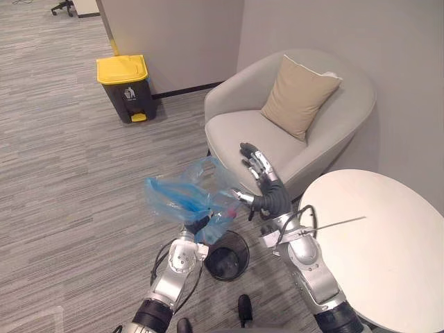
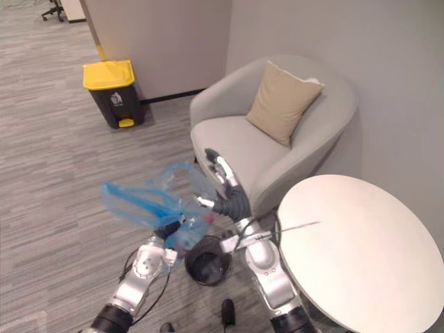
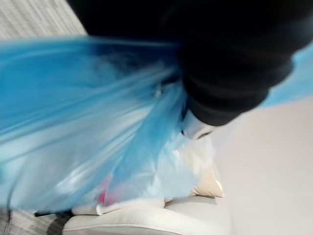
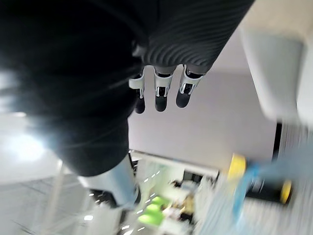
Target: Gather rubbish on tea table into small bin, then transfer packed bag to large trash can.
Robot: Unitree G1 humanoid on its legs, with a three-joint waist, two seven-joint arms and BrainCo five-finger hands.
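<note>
L hand (image 1: 198,225) (grip can't tell) buried in blue bag (image 1: 179,195), R hand (image 1: 263,177) flat-fingered beside it

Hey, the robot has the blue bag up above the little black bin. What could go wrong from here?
The blue bag hangs at the left hand alone, and the right hand is open beside it, so the bag might slip. Its mouth looks loose, so rubbish could spill on the way. The small bin sits right below and could get knocked on the way to the large trash can.
</note>
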